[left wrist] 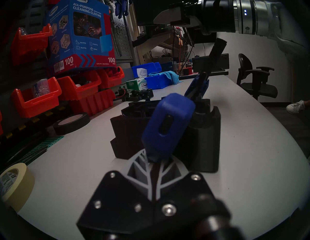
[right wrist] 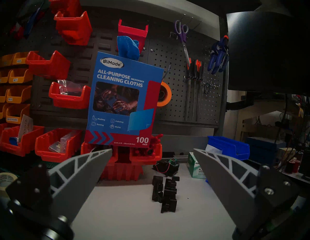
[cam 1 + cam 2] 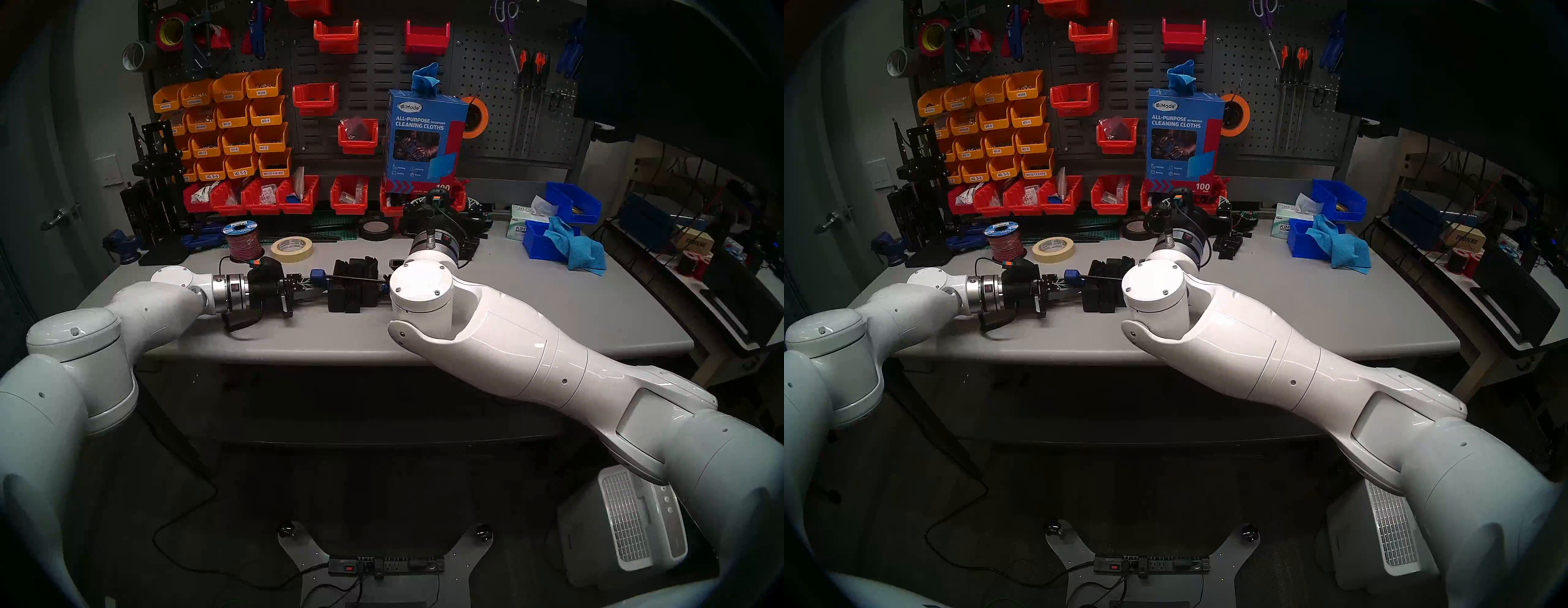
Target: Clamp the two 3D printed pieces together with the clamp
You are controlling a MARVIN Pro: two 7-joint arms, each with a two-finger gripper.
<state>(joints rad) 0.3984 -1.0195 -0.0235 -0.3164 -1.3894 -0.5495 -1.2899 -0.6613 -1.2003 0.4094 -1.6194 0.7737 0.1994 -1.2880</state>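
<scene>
- While I hold my left gripper point(image 1: 155, 169) pinched tight on the clamp point(image 1: 167, 124) by the blue end block, its bar runs across the two printed pieces point(image 3: 354, 286).
- Those pieces stand side by side on the grey table point(image 3: 530, 305), mid-bench.
- My right gripper point(image 2: 152, 160) hangs empty above the bench, fingers point(image 2: 80, 169) spread wide, facing the cloth box point(image 2: 122, 100).
</scene>
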